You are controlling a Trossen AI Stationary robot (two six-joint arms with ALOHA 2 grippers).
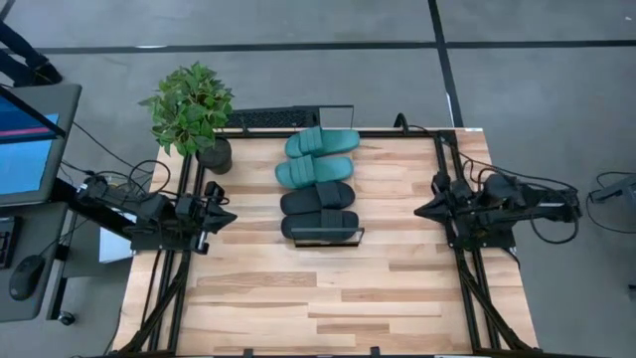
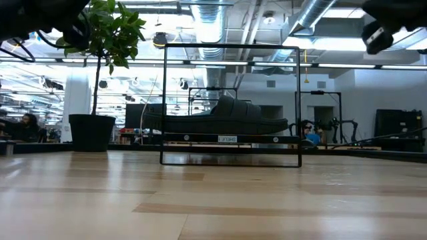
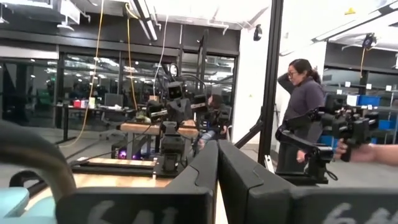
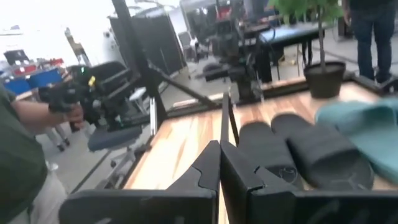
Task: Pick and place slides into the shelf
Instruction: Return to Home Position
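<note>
Left gripper (image 1: 224, 216) hangs above the left edge of the table (image 1: 348, 298), with its fingers (image 3: 189, 186) pressed together and nothing between them. Right gripper (image 1: 422, 210) hangs above the right edge in the same way, with its fingers (image 4: 199, 180) also closed on nothing. The two tips point at each other across the table, and both are well apart from the shelf (image 2: 227, 139). The shelf stands in the middle of the far half of the table, with a thin black wire frame at each end. It holds all four slides, which lie side by side in one row along the plank and touch each other. The two teal slides (image 1: 321, 142) are at the far end and the two black slides (image 1: 318, 197) are at the near end, the last black one just inside the near wire frame. In the low view only a black slide shows, resting flat on the plank. A plant (image 1: 189, 104) in a dark pot stands at the far left corner, near the teal slides but apart from the shelf.
</note>
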